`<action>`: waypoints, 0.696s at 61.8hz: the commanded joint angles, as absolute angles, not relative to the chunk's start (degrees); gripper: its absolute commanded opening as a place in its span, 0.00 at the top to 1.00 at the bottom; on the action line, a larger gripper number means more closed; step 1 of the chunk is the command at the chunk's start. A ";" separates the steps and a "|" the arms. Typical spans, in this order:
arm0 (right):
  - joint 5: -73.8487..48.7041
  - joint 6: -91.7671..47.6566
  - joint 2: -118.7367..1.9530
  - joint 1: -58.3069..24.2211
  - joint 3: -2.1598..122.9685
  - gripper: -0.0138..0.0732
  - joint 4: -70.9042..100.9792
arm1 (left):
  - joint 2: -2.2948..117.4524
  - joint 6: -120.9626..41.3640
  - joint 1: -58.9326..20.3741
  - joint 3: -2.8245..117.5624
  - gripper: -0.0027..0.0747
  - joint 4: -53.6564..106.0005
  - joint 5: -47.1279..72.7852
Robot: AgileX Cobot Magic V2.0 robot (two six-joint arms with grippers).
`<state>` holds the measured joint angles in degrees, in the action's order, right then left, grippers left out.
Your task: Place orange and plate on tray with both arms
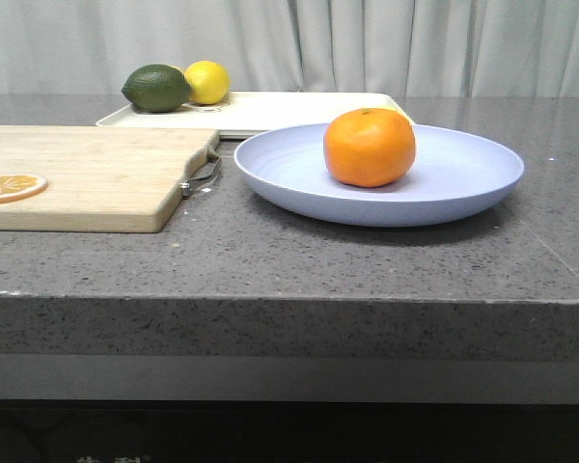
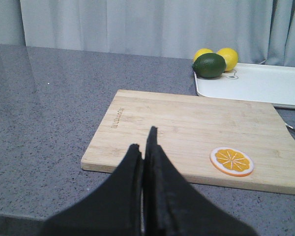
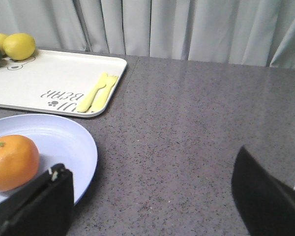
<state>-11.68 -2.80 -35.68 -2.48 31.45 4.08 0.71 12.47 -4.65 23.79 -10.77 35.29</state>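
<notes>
Orange [image 1: 369, 147] sits on the plate [image 1: 463, 178]; left end effector [image 2: 146, 147] closed, right end effector [image 3: 152, 196] spread wide.

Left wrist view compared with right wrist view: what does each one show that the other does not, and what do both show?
Only the left wrist view shows the wooden cutting board, the orange slice on it, and the closed left gripper. Only the right wrist view shows the orange on the plate, the yellow fork and spoon, and the open right gripper. Both show the tray, lemons and lime.
</notes>
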 commanded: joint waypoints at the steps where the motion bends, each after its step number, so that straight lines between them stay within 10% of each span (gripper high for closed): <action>1: -8.69 -2.99 -38.20 -2.32 34.96 0.09 5.79 | 1.37 12.96 -4.60 24.56 0.99 -10.86 29.92; 43: -24.90 -2.99 -84.29 -6.93 62.02 0.09 17.77 | 1.37 12.96 -4.60 24.56 0.99 -10.86 29.20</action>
